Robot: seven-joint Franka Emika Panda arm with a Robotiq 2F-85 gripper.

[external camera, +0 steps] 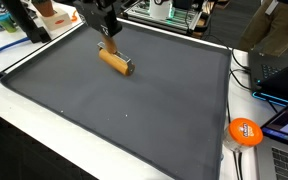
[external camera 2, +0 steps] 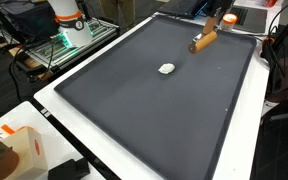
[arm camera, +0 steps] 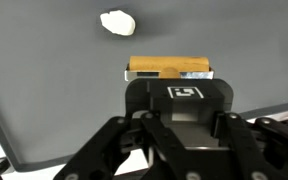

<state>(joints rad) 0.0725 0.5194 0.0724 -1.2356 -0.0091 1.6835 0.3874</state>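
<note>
In an exterior view the gripper [external camera: 108,40] hangs over the far left part of the gray mat [external camera: 134,110]; its jaws are clamped on the handle of a wooden roller [external camera: 115,61], which slants down to the right and ends in a silver-gray metal tip; whether that tip touches the mat cannot be told. A clear jar with an orange lid stands on the white table [external camera: 24,120] just off the mat's right edge, well apart from the roller.

In an exterior view from the opposite side the wooden roller [external camera 2: 203,41] sits near the mat's far right corner with the gripper [external camera 2: 213,26] above it; a small white lump [external camera 2: 166,68] rests on the mat near the roller (apart from it, not touching).

In the wrist view the gripper [arm camera: 171,82] fills the lower half; the roller [arm camera: 170,67] shows as a tan bar just beyond the gripper's body, held crosswise; the fingertips themselves are hidden; the white lump [arm camera: 117,22] lies farther out on the mat, up and to the left.
</note>
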